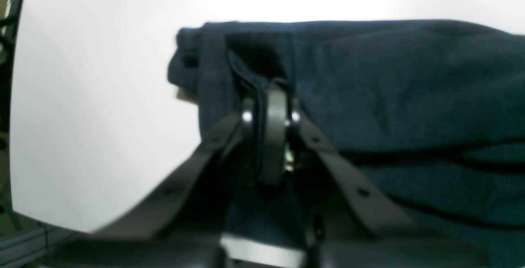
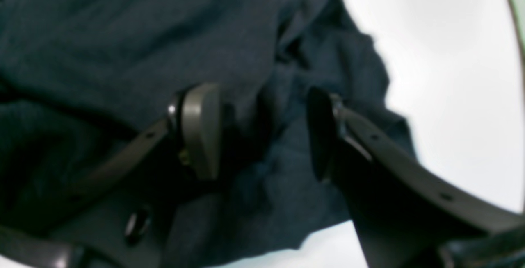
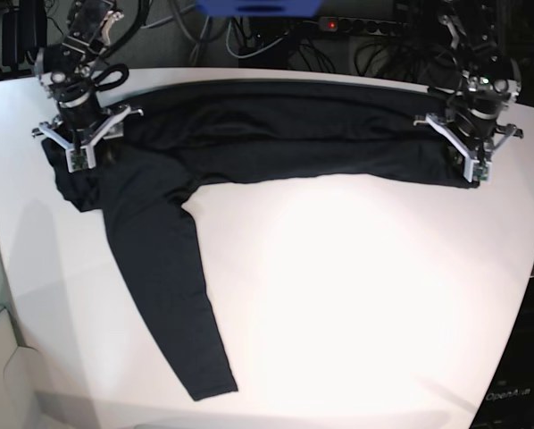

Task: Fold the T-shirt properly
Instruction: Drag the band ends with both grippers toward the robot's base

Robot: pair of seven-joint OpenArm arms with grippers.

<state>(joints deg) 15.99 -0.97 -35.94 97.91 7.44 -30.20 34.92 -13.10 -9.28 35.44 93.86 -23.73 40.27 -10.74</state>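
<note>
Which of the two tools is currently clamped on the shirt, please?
The left tool, shut on the T-shirt edge; the right tool stands open above the cloth.

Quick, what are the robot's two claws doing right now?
Left gripper: shut on the T-shirt.
Right gripper: open, over the T-shirt, holding nothing.

Both wrist views are blurred; the large dark knit long-sleeved T-shirt (image 1: 410, 96) runs off the left wrist view's right edge. The right gripper's (image 2: 262, 132) arms are cut off at the right wrist view's lower edge; the cloth beneath is soft-focus.
</note>
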